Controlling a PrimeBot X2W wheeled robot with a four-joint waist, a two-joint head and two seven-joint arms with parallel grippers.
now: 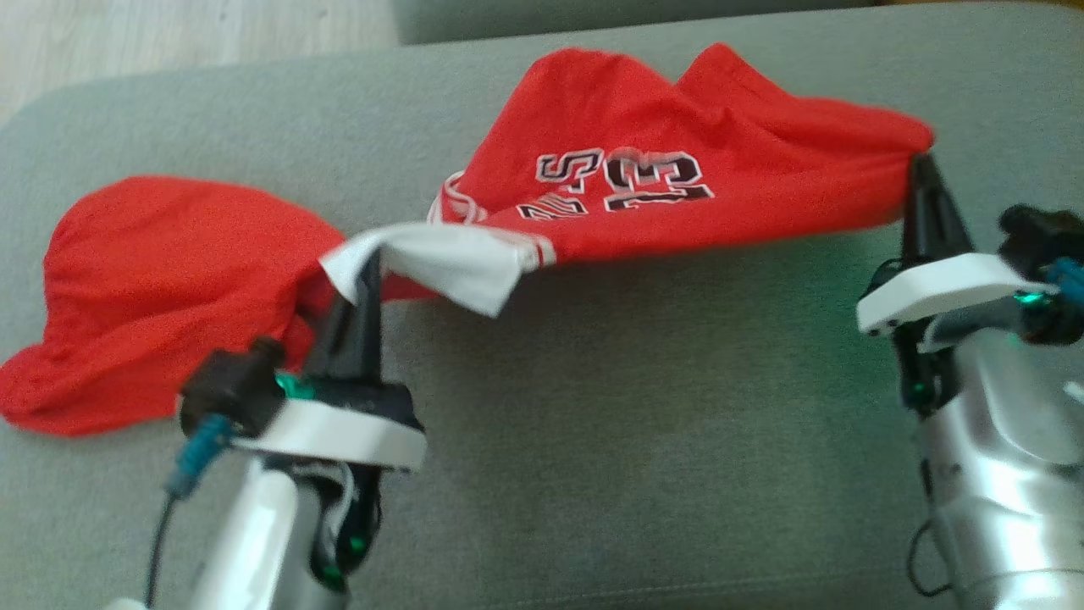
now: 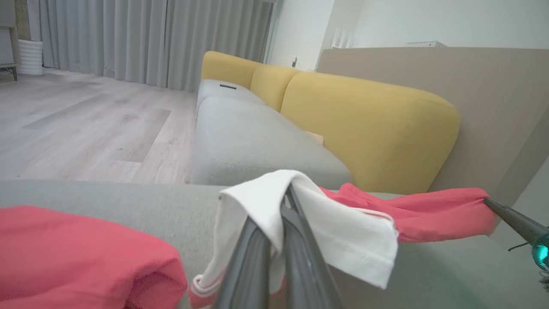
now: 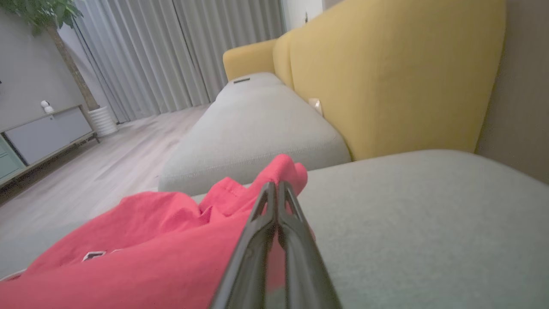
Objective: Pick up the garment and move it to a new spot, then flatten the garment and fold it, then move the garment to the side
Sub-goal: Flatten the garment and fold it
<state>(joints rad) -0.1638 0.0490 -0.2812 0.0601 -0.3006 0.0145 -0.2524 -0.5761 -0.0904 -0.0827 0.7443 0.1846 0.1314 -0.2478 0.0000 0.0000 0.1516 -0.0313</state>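
The garment [image 1: 627, 169] is a red shirt with black-and-white lettering and a white trim, spread over a grey cushion [image 1: 644, 407]. My left gripper [image 1: 370, 258] is shut on the white trim [image 2: 326, 227], holding it lifted. My right gripper [image 1: 921, 161] is shut on the red corner at the far right [image 3: 285, 171], which is raised and pulled taut. Another red garment [image 1: 161, 288] lies bunched on the cushion at the left. In the left wrist view the right gripper's fingers [image 2: 510, 221] reach in from the right edge.
A yellow sofa back [image 2: 369, 124] and a second grey seat cushion [image 2: 253, 141] stand beyond the garment. Wooden floor [image 1: 169, 34] lies past the cushion's left end. Grey curtains [image 3: 171, 51] and a low cabinet [image 3: 47, 133] are farther off.
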